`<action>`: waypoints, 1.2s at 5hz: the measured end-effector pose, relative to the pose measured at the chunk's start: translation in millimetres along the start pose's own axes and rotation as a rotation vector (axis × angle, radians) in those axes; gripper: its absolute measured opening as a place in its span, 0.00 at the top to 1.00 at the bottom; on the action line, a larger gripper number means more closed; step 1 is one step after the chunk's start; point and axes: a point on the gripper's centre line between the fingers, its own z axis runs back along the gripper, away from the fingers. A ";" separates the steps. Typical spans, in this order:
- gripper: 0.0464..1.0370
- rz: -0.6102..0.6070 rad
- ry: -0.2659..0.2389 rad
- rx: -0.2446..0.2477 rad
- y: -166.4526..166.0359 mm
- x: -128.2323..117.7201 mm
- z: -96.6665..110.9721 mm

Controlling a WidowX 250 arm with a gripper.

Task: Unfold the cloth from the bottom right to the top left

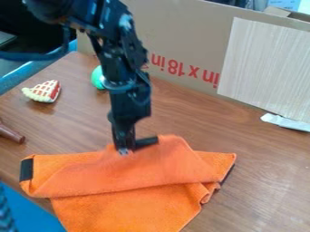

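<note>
The orange cloth (130,173) sits on the near part of the table (269,167), folded over itself. Looks light, floppy and kinda fuzzy, so probably not slippery, and nothing to break. Best bet is pinching just the top layer near its right-hand edge; go deeper and the under layer likely tags along. The gripper (135,147) is at the far edge, but can't say if it's spread or pinching fabric.

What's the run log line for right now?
cloth: orange, partly folded over itself | gripper: at cloth's upper edge | unfolding: incomplete | toy pie slice: upper left of view
</note>
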 end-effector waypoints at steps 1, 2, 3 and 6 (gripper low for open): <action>1.00 0.067 -0.024 -0.007 26.1 -7.2 8.5; 1.00 0.081 -0.017 -0.021 43.3 -9.4 8.8; 1.00 0.061 0.004 -0.030 60.8 -9.6 9.3; 1.00 -0.020 0.155 -0.067 106.6 1.2 12.5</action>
